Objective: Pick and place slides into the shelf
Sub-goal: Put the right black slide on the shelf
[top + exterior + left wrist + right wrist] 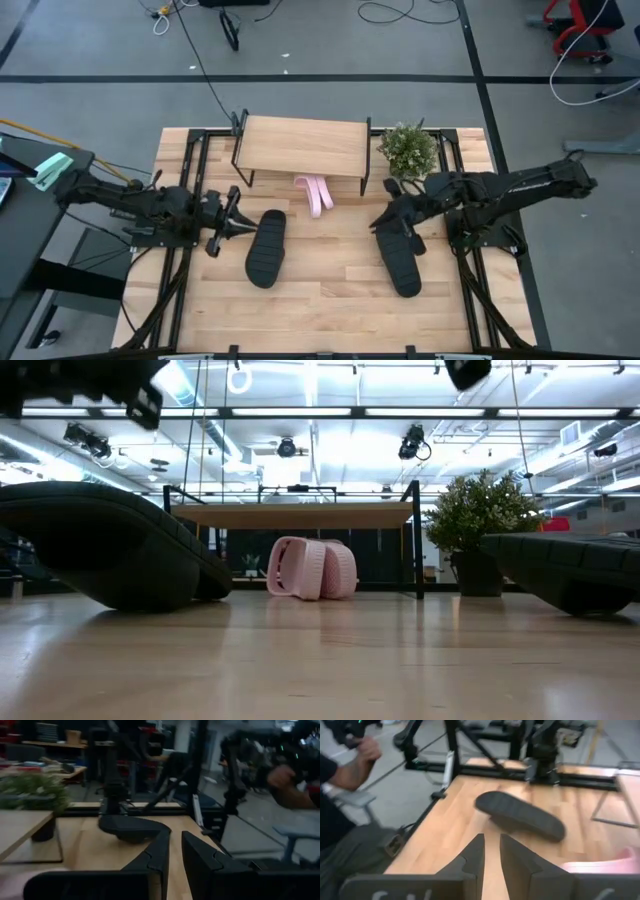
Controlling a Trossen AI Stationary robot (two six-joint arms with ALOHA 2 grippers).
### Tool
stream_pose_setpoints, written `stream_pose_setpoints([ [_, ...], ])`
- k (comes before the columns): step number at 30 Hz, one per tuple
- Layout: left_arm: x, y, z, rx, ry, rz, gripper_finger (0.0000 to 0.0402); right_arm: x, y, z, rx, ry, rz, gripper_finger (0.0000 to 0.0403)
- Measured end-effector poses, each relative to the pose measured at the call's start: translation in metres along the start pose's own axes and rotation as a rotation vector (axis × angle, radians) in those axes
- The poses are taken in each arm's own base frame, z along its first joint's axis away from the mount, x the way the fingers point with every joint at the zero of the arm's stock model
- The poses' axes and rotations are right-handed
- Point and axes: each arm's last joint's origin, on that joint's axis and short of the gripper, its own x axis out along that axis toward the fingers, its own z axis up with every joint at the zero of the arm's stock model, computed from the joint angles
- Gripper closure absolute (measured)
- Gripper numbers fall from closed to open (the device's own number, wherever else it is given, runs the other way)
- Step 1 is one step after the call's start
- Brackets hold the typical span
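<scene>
The shelf [300, 145] stands at the table's far middle. Two pink slides [315, 192] stand on their sides, pressed together, on the table under its near edge [312, 568]. One black slide [266, 247] lies left of centre, the other black slide [400, 258] right of centre. My left gripper [240, 215] hovers just left of the left black slide's far end, fingers a narrow gap apart [175, 840], holding nothing. My right gripper [385, 215] hovers over the right black slide's far end, also narrowly open [491, 840] and empty.
A potted plant [408, 150] stands right of the shelf, close to my right arm. Black frame rails run along the table's left and right sides. A person's arm [350, 765] shows beyond the table. Bare wood lies between the black slides and along the near edge.
</scene>
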Motion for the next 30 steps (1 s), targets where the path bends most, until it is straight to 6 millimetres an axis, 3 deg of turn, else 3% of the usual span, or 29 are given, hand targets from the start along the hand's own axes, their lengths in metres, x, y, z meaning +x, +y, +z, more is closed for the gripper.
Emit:
stream_pose_setpoints([
  [4, 0.018, -0.013, 0.010, 0.049, 0.044, 0.023, 0.0352, 0.000, 0.016, 0.016, 0.014, 0.102, 0.040, 0.0345],
  [8, 0.036, -0.028, 0.015, 0.068, 0.107, -0.006, 0.0357, -0.009, 0.029, 0.019, 0.100, 0.235, 0.010, 0.0350],
  [18, 0.066, -0.052, 0.035, 0.095, 0.218, -0.056, 0.0358, -0.024, 0.045, -0.002, 0.365, 0.491, -0.085, 0.0353],
  [30, 0.070, -0.052, 0.044, 0.148, 0.223, -0.057, 0.0358, -0.026, 0.039, -0.007, 0.211, 0.531, -0.185, 0.0353],
])
